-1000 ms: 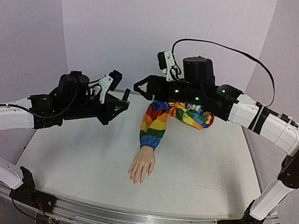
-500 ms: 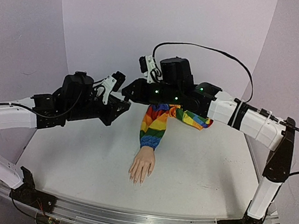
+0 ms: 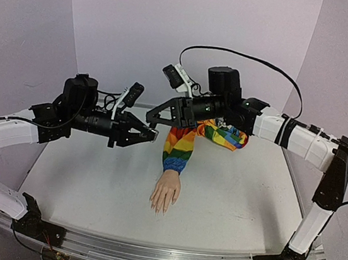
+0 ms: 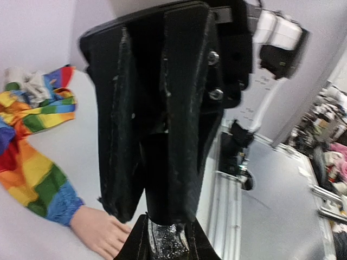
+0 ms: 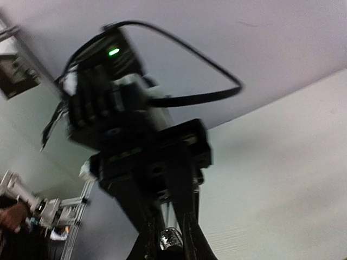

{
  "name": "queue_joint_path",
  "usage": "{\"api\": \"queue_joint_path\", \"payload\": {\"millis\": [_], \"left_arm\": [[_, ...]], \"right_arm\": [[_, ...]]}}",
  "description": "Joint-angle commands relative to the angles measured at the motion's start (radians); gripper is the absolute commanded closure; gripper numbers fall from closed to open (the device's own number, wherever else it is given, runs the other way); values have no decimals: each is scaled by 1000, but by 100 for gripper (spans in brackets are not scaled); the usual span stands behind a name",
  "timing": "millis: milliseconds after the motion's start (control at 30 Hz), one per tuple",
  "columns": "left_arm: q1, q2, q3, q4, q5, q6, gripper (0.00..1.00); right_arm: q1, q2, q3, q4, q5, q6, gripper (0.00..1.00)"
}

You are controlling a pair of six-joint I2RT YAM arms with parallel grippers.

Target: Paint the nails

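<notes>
The mannequin hand [image 3: 165, 195] lies palm down mid-table, its rainbow sleeve [image 3: 180, 145] running back; the nails at its fingertips [image 3: 158, 209] are too small to make out. Above the table and left of the sleeve, my left gripper [image 3: 150, 133] is shut on a small glittery dark bottle [image 4: 164, 239]. My right gripper [image 3: 153, 117] meets it from the right and is shut on the bottle's black cap [image 4: 162, 184]. In the right wrist view, the right gripper [image 5: 171, 247] has the bottle [image 5: 171, 237] between its fingertips. The hand [image 4: 99, 233] also shows in the left wrist view.
The loose end of the rainbow sleeve [image 3: 227, 137] bunches at the back of the white table [image 3: 236, 195], under the right arm. Purple walls close in the back and sides. A metal rail [image 3: 152, 254] runs along the near edge.
The right gripper swung left to the bottle and shut on its cap. The left gripper turned level, pointing right, with the bottle still in it.
</notes>
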Motion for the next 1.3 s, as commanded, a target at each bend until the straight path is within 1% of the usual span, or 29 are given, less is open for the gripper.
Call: {"api": "queue_joint_path", "payload": {"millis": [0, 67, 167, 233, 267, 333, 400, 433, 467, 533, 667, 867, 967, 1133, 1267], "left_arm": [[37, -91, 89, 132, 344, -23, 100], [37, -98, 80, 135, 303, -17, 100], [37, -89, 72, 135, 243, -19, 100], [37, -86, 63, 136, 150, -25, 100], [37, -84, 57, 132, 88, -26, 100], [37, -85, 36, 125, -91, -30, 100], [36, -86, 20, 107, -287, -45, 100], [35, -85, 15, 97, -357, -50, 100], [34, -84, 12, 87, -405, -42, 100], [31, -82, 7, 75, -475, -37, 100], [7, -70, 6, 74, -542, -13, 100], [-57, -3, 41, 71, -572, 33, 100], [-102, 29, 60, 71, -628, 63, 100], [-137, 59, 83, 71, -645, 70, 100], [-144, 71, 90, 71, -644, 65, 100]], "right_arm": [[6, -74, -27, 27, -448, -82, 100], [7, -89, -45, 28, -410, -88, 100], [8, -106, -55, 28, -309, -88, 100], [6, -126, -64, 26, -197, -85, 79], [5, -141, -74, 23, -116, -86, 73], [0, -178, -107, 8, 80, -92, 65], [-1, -216, -139, -12, 277, -94, 53], [-2, -234, -151, -21, 361, -82, 46], [-1, -247, -160, -26, 428, -69, 42], [-1, -262, -166, -31, 506, -24, 37], [18, -233, -122, -43, 574, 81, 37], [70, -139, 7, -98, 721, 143, 37], [75, -97, 45, -104, 750, 189, 38], [86, -30, 104, -155, 788, 236, 47], [88, -12, 101, -162, 780, 264, 55]]}}
